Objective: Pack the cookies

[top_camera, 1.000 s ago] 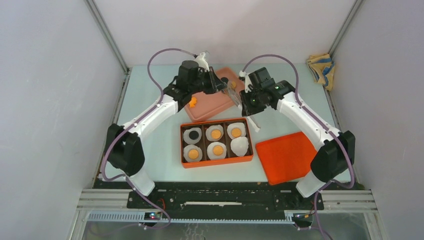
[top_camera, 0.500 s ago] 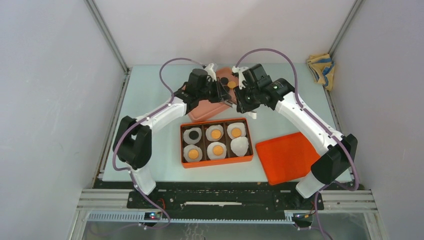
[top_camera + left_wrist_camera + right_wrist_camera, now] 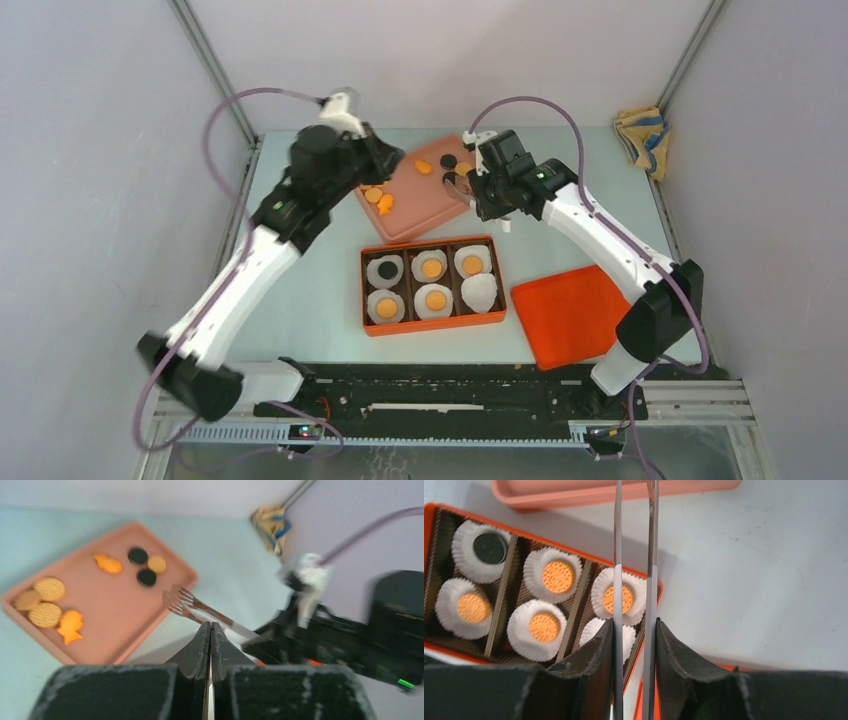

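Note:
Loose cookies [image 3: 378,197] lie on a pink tray [image 3: 425,210]: orange rounds and fish shapes [image 3: 49,588] at its left, black ones [image 3: 137,555] at the back. An orange box [image 3: 432,322] holds white paper cups; five carry a cookie [image 3: 558,576] and the near right cup [image 3: 480,291] has none. My right gripper [image 3: 470,188] is shut on metal tongs [image 3: 177,600], whose tips hang over the tray's right edge. In the right wrist view the two tong arms [image 3: 617,580] run between my fingers. My left gripper [image 3: 210,626] is shut on nothing, raised above the tray's left side.
The box's orange lid [image 3: 575,310] lies flat right of the box. A yellow and blue cloth [image 3: 640,130] sits at the back right corner. Grey walls close in the table on three sides. The left arm's cable [image 3: 250,95] loops high at the left.
My left arm has swung up and to the left, off the tray's middle. The right gripper with the tongs has shifted slightly up and toward the back.

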### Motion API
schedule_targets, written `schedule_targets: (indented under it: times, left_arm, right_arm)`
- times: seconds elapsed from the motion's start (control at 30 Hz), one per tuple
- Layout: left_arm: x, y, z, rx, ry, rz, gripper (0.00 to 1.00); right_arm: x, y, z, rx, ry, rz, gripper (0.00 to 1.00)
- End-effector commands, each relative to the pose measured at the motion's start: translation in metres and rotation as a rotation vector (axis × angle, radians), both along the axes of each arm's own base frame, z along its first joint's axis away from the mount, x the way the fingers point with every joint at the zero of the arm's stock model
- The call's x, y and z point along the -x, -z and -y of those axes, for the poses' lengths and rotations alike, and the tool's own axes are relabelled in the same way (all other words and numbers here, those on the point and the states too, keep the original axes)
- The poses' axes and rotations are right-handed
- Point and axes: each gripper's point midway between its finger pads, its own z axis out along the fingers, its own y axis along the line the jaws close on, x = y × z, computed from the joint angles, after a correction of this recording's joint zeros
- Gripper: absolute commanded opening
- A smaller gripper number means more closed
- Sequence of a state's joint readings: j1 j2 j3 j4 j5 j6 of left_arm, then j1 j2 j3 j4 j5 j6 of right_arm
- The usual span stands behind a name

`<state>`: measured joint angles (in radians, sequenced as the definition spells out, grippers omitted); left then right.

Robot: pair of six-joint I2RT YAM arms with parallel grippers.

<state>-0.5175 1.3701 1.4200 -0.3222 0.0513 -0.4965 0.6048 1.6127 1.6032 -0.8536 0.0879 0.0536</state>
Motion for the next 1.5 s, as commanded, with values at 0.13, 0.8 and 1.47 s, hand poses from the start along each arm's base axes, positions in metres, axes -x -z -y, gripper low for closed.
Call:
schedule_targets:
  times: [0.13, 0.8, 1.47]
  left_arm:
    - [0.043, 0.005, -0.063, -0.063, -0.168, 0.056, 0.04]
    - [0.059, 0.020, -0.078, -0.096, -0.190, 0.039, 0.04]
    - [0.061, 0.025, -0.078, -0.087, -0.192, 0.034, 0.04]
  right_arm:
    - [-0.065, 0.018, -0.014, 0.052, 0.106, 0.103, 0.30]
    - [-0.101, 0.074, -0.022, 0.018, 0.164, -0.020, 0.45]
    - [-0.095, 0.038, -0.019, -0.022, 0.186, 0.001, 0.19]
